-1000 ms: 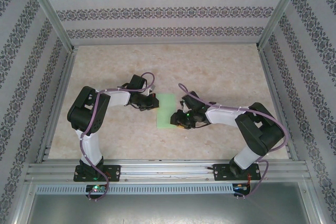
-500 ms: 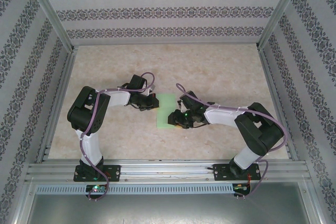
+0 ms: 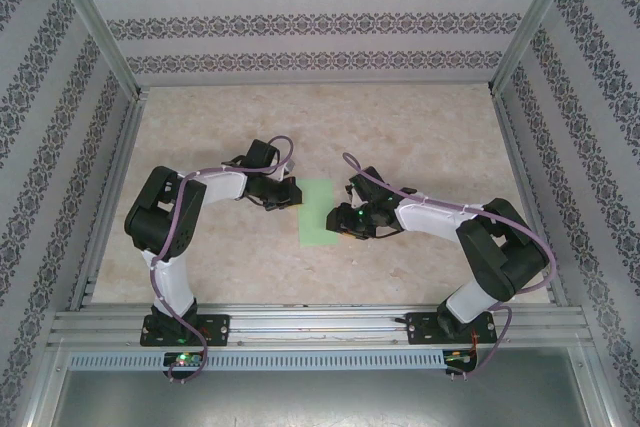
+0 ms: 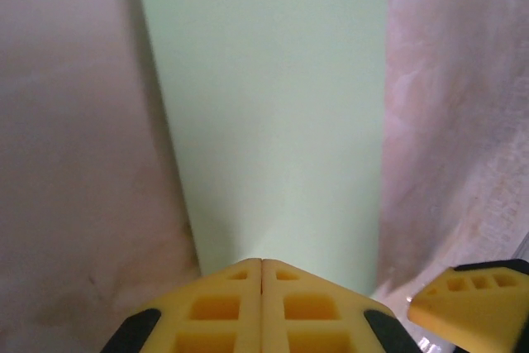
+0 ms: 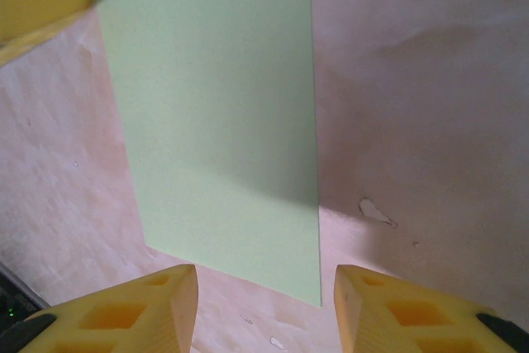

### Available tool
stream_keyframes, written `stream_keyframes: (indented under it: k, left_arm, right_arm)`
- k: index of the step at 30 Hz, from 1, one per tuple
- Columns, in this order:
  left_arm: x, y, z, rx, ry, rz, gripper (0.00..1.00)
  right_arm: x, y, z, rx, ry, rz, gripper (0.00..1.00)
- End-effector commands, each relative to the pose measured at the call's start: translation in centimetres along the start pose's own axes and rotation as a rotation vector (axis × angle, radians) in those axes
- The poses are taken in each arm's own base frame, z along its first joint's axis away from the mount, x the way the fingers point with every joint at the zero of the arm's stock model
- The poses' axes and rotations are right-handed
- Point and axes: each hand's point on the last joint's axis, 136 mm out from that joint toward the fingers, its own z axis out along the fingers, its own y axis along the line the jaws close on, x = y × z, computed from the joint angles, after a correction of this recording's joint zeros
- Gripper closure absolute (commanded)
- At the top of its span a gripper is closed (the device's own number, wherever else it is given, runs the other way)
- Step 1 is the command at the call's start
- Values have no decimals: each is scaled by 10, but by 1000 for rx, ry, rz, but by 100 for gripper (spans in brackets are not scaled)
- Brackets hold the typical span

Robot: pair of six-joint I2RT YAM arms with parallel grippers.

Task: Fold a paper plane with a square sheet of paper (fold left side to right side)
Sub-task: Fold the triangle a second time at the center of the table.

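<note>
Right end effector widened, wrist view shows gap

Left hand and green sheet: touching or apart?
Cannot tell. In the left wrist view the shut left hand overlaps the near edge of the green sheet; any gap is hidden.

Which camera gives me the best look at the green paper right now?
Left wrist: the green paper is large, its far edge and both long sides in frame. The right wrist view cuts off its far end; the top view shows it small and distant.
</note>
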Motion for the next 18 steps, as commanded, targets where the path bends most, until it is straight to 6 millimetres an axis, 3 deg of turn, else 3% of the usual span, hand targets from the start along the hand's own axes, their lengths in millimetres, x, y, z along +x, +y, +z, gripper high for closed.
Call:
stream_keyframes:
  k: [1, 9, 18]
  left_arm:
    - [3, -23, -19, 8, 3, 63, 94]
    - [37, -9, -15, -20, 65, 35, 95]
    - [46, -1, -2, -27, 107, 23, 96]
  right_arm:
    - [-6, 1, -7, 9, -22, -19, 52]
    - [-3, -5, -7, 29, -14, -19, 52]
    - [-3, -9, -6, 39, -8, -16, 52]
